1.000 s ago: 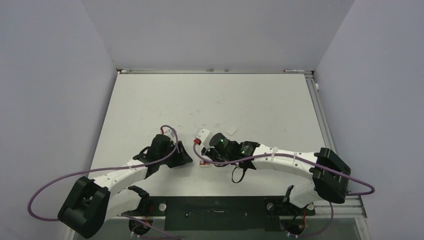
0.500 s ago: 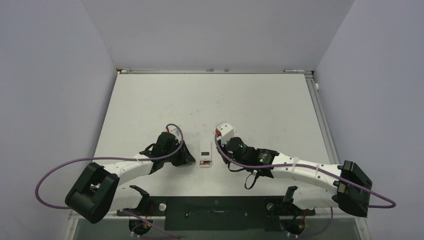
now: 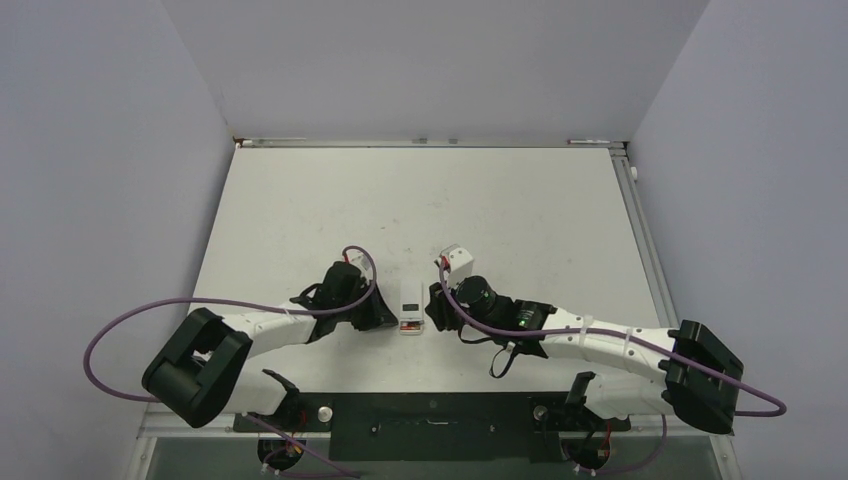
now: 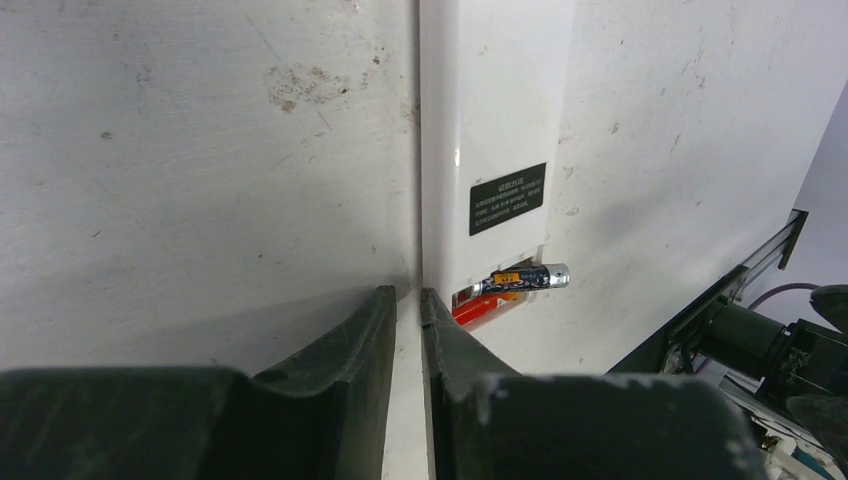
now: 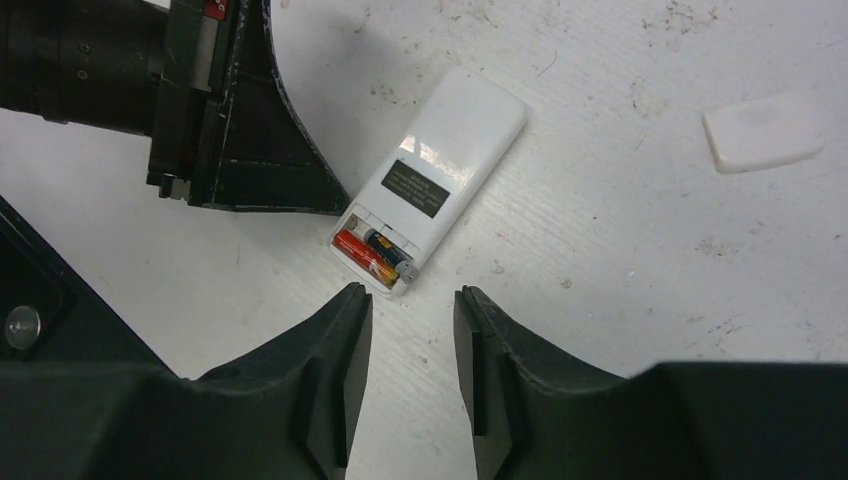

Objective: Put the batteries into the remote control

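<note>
From above, the small white rectangular remote control (image 3: pixel 411 306) is lying back-up on the pale scuffed table (image 3: pixel 300 210) between both grippers, with open room beyond. The left gripper (image 4: pixel 408 312), jaws nearly together and gripping nothing, is facing the remote's long edge, whose black label (image 4: pixel 508 198) is unreadable. The right gripper (image 5: pixel 412 315), jaws apart and empty, is hovering near the two thin batteries (image 5: pixel 377 255), one red, one dark, lying in the recess.

Top view: batteries (image 3: pixel 409 325) just a reddish speck at the remote's (image 3: pixel 411 299) near end, both grippers' fingertips visible beside the remote. Left wrist: remote (image 4: pixel 495 130) cut off at top edge. Label text (image 5: pixel 414 187) unreadable.
</note>
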### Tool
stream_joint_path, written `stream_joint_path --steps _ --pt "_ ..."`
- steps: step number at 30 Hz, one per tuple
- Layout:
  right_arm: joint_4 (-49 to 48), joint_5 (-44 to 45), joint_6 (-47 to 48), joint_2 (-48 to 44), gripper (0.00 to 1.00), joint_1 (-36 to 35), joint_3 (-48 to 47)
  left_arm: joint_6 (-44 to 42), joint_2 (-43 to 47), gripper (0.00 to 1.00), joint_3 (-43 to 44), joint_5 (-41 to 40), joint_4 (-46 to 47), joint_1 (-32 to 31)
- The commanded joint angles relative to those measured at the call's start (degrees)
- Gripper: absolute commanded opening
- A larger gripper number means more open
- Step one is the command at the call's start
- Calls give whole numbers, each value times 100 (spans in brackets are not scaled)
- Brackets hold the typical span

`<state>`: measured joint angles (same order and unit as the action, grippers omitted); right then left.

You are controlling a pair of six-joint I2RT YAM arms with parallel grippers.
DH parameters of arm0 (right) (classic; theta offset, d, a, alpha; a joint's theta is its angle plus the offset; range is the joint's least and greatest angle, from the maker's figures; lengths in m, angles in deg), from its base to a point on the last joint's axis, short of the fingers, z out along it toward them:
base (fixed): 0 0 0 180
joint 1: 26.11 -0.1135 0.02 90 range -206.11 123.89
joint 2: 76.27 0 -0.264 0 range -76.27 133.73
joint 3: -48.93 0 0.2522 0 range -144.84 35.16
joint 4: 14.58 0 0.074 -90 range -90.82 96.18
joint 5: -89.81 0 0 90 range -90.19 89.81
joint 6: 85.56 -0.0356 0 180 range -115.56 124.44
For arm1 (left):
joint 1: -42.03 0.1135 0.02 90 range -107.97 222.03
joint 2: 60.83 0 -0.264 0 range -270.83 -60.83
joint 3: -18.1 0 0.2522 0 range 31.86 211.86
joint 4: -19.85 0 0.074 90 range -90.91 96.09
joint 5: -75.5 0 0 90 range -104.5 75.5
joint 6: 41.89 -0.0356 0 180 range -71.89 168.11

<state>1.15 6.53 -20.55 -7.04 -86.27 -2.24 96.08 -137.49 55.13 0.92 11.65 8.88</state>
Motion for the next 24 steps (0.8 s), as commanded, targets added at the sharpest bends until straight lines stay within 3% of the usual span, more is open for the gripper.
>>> stream_joint_path --steps 1,10,24 --pt "-694 -76 -631 52 38 69 120 18 -197 12 136 -80 -30 -105" --pt "-300 13 -1382 622 29 229 -95 88 -265 11 246 -92 0 -291" --pt "-223 -311 -1506 1325 25 305 -374 178 -208 10 73 -197 90 -403"
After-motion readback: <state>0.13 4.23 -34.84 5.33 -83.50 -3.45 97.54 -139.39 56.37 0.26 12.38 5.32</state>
